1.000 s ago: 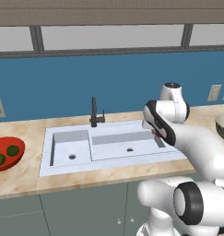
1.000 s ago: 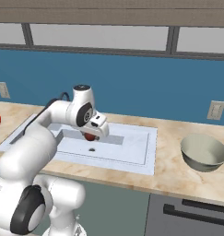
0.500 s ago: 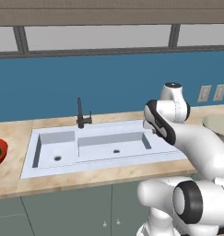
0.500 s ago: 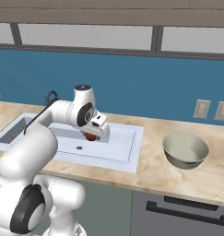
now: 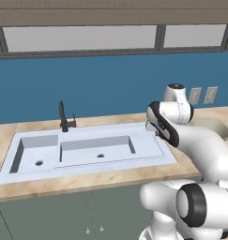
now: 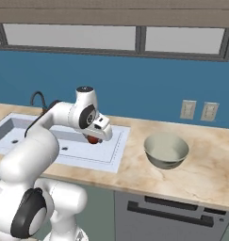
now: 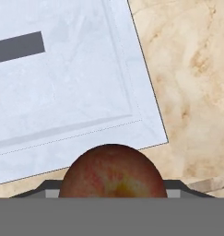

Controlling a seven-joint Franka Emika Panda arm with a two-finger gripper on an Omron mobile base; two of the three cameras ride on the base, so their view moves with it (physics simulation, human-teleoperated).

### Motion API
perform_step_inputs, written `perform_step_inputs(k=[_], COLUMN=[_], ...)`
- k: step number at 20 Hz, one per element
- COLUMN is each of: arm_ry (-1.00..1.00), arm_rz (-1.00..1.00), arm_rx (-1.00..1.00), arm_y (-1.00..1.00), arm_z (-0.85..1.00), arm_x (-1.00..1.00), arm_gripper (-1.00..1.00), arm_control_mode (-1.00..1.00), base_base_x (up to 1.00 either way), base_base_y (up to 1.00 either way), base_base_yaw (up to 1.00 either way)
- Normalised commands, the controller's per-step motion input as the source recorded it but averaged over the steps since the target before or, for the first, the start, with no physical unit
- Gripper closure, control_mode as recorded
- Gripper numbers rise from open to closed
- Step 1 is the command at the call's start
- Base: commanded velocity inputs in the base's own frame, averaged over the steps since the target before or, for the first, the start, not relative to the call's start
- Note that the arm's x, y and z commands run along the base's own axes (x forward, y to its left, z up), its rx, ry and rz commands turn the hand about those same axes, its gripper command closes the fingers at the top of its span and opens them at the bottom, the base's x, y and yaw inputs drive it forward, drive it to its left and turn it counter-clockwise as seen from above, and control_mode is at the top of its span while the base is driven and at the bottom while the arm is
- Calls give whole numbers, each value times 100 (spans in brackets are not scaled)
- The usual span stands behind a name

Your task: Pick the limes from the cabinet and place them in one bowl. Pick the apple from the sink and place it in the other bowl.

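End effector [image 6: 94, 140] sits left of centre in the right base view, pinching the red apple [image 6: 93, 139], and in the hand view that apple [image 7: 113, 171] bulges at the bottom centre, snug between the fingers, with the sink's [image 7: 62, 92] pale rim in the upper left and marbled desk [image 7: 191, 78] on the right. So the fruit is out of the basin and riding above the sink's right-hand edge! Now the big change: compared with a second ago, the whole scene has slid across both base views, which means the base is driving and not the objects. The red bowl, with green showing in it, sat at the left edge of the left base view a second ago, was half cut off half a second ago, and is gone from that frame now. Meanwhile the grey-green bowl [image 6: 166, 150] has travelled from the far right of the right base view to right of centre, just beyond the sink [image 6: 64, 141], and it peeks out behind the arm at the right of the left base view [image 5: 214, 127]. My read: the apple is being carried to this second bowl, and the carry looks well along, with lowering and release yet to come. The arm's pose looks the same against the base across all three moments.
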Motion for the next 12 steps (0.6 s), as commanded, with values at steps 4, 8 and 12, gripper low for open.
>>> perform_step_inputs(k=[4, 8, 12], arm_ry=[0, 0, 0], arm_rz=[0, 0, 0], arm_rx=[0, 0, 0], arm_y=[0, 0, 0], arm_z=[0, 0, 0], arm_x=[0, 0, 0], arm_gripper=[100, 100, 100], arm_control_mode=[100, 100, 100], base_base_x=[0, 0, 0], base_base_y=[-48, -41, -37], base_base_yaw=[0, 0, 0])
